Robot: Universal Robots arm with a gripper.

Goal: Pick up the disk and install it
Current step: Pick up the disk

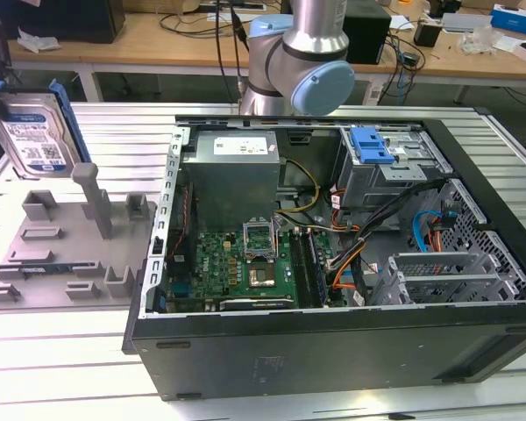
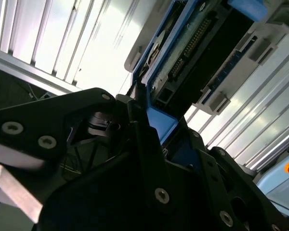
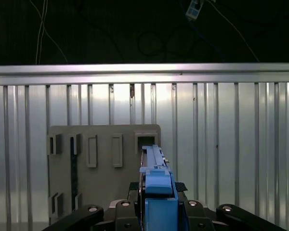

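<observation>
Over the exterior view's left side of the desk [image 1: 70, 351], the disk [image 1: 31, 132] stands on edge above the back of a grey fixture plate [image 1: 61, 237], well apart from the open computer case [image 1: 333, 351]. Its silver-grey metal face carries a white-and-blue label [image 1: 37, 145] with small dark print and barcode blocks, and a blue plastic carrier frame [image 1: 61, 114] runs along its edges. In the first wrist view the gripper [image 3: 158, 186] has its black jaws closed narrow on that frame, one on each side, with the disk [image 3: 155, 159] seen edge-on as a slim blue strip over the plate [image 3: 101, 192]. The plate is matt moulded plastic with rectangular slots and upright tabs. In the second wrist view the disk's underside [image 2: 192, 48] shows a greenish circuit board and a dark connector with a row of pins [image 2: 190, 45], boxed in by the glossy blue frame [image 2: 161, 120]. The desk is ribbed bright aluminium. The case is a black tower lying on its side, holding a green motherboard [image 1: 237, 263], a plain grey metal power-supply box [image 1: 232, 171] with a white sticker, bundled coloured cables [image 1: 351, 254], perforated steel drive bays [image 1: 447, 272] and a small blue ribbed latch [image 1: 371, 145]. The arm [image 1: 302, 53] is a brushed-metal tube with pale blue joint caps.
</observation>
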